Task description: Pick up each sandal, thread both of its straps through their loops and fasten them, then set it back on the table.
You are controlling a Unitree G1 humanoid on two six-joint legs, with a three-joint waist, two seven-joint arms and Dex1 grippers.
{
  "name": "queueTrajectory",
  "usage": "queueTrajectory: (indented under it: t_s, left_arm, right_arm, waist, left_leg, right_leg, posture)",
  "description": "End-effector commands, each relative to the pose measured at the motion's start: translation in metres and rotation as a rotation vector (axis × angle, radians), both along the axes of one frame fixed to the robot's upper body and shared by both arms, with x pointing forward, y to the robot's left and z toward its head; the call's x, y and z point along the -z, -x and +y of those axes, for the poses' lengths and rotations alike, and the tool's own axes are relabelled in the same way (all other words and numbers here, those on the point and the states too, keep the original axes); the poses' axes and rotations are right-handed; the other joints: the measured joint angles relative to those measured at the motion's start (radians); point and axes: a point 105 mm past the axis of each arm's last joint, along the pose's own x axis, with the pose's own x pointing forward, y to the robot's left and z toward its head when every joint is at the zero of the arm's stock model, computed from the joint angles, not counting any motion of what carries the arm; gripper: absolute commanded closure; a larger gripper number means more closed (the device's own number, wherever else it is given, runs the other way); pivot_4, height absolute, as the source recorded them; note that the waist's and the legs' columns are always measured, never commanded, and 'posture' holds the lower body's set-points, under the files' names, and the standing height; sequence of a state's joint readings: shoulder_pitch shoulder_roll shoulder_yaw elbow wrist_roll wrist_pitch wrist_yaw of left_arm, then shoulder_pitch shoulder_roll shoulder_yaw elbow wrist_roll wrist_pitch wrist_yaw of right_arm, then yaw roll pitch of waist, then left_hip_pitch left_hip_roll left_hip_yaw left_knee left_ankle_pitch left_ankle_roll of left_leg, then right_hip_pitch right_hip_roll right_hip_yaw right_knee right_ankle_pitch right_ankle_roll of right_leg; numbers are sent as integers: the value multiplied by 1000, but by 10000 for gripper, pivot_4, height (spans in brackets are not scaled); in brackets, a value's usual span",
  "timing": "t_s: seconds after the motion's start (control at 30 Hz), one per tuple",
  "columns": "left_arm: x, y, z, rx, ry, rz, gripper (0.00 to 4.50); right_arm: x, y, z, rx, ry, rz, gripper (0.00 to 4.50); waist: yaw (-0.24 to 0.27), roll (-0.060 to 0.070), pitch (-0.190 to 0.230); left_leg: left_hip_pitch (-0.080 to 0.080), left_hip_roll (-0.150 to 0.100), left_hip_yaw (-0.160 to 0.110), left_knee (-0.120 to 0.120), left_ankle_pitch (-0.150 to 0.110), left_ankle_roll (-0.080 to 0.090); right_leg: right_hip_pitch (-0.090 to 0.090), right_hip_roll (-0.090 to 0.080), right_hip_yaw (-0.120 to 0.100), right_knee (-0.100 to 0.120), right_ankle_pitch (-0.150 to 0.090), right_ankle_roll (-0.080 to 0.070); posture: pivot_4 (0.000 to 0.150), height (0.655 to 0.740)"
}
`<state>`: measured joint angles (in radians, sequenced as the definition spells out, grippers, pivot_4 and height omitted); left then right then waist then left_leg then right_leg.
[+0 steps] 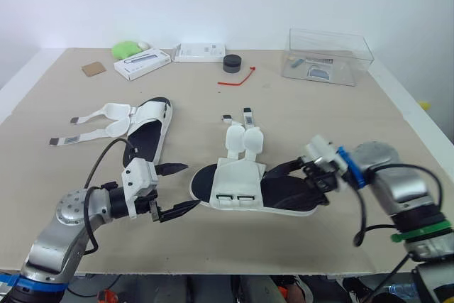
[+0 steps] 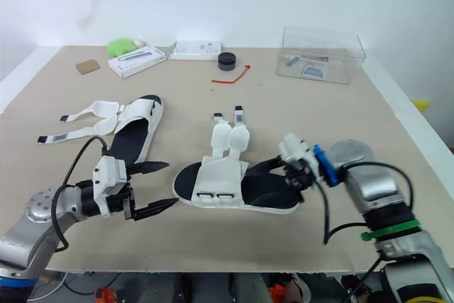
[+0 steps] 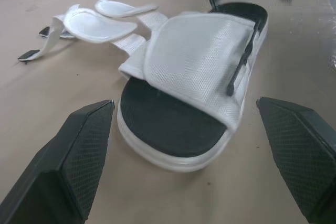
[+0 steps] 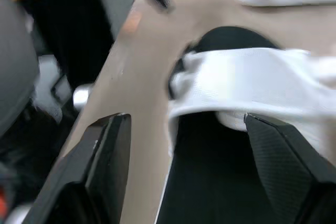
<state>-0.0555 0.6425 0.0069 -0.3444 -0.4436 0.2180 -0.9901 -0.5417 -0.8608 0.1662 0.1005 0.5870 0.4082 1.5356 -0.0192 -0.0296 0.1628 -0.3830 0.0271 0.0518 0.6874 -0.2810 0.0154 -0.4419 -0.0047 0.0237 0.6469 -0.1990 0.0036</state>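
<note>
Left wrist view | white mesh sandal (image 3: 194,61), black sole | left pincer (image 1: 191,185), right pincer (image 4: 184,119) both spread

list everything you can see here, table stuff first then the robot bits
middle sandal: 1, white with black footbed, table centre, straps loose
left sandal: 1, white with black footbed, left of the middle one, straps loose
white boxes: 2, white, far edge, left of centre
green thing: 1, green, far left
brown square: 1, brown, far left
black round thing: 1, black, far centre
red strip: 1, red, beside the black round thing
clear box: 1, transparent, far right, small items inside
table: 1, beige
left gripper: 1, black, open at the middle sandal's toe
right gripper: 1, black, open at its heel
</note>
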Motion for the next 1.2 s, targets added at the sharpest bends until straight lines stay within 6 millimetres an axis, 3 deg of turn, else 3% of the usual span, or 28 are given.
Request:
queueTrajectory:
  t_s: [0.03, 0.17, 0.33, 0.43, 0.63, 0.7, 0.9, 1.2]
  left_arm:
    - [-6, -8, 1, 2, -16, -59, 0]
    - [-7, -17, 0, 13, -31, -85, 0]
    - [-5, -29, -10, 51, -91, -122, 0]
    - [-5, -27, -15, 107, -109, -115, 8605]
    - [3, -24, -13, 153, -174, -110, 38252]
    - [4, -23, -15, 163, -181, -112, 43796]
    - [6, -21, -18, 178, -190, -121, 43796]
    - [4, -22, -20, 184, -195, -137, 43796]
  right_arm:
    - [-25, -10, 1, 76, -76, -8, 8122]
    - [-38, -27, 3, 182, -137, -12, 8122]
    - [-37, -66, 10, 419, -119, 48, 8122]
    - [-34, -78, 13, 518, -108, 165, 7536]
    - [-23, -88, 6, 643, -80, 399, 7536]
    - [-14, -88, 5, 668, -77, 505, 7536]
    - [-8, -88, 16, 646, -104, 637, 7536]
    - [-24, -120, 42, 690, -316, 782, 7536]
  waist:
    - [-2, 0, 0]
    - [-2, 0, 0]
    - [-2, 0, 0]
    - [-2, 0, 0]
    - [-1, 0, 0]
    - [-2, 0, 0]
    - [-3, 0, 0]
    - [-5, 0, 0]
  left_leg:
    - [0, 0, 0, 0, 0, 0]
    - [0, 1, 0, 0, 0, 0]
    - [-1, 1, 0, 0, 1, 0]
    - [-2, 0, 1, 0, 1, 0]
    - [-4, 0, 0, 0, -1, 1]
    - [-5, -1, 0, 0, -1, 2]
    - [-4, 0, 0, 0, -1, 2]
    - [-4, 0, 0, 0, -1, 2]
  right_leg:
    - [0, 0, 0, 0, 0, 0]
    - [-1, 2, 0, 0, 0, 0]
    - [-1, 3, 1, 0, 1, 0]
    - [-1, 2, 1, 0, 1, -1]
    - [-3, 0, 1, -1, 1, 0]
    - [-2, 0, 1, -1, 1, 0]
    - [-2, 0, 1, -1, 1, 0]
    - [-2, 1, 1, 0, 1, 0]
  posture:
    - [1500, 7400]
    - [1500, 7400]
    - [1500, 7400]
    - [1500, 7400]
    - [1500, 7400]
    - [1500, 7400]
    - [1500, 7400]
    - [1500, 7400]
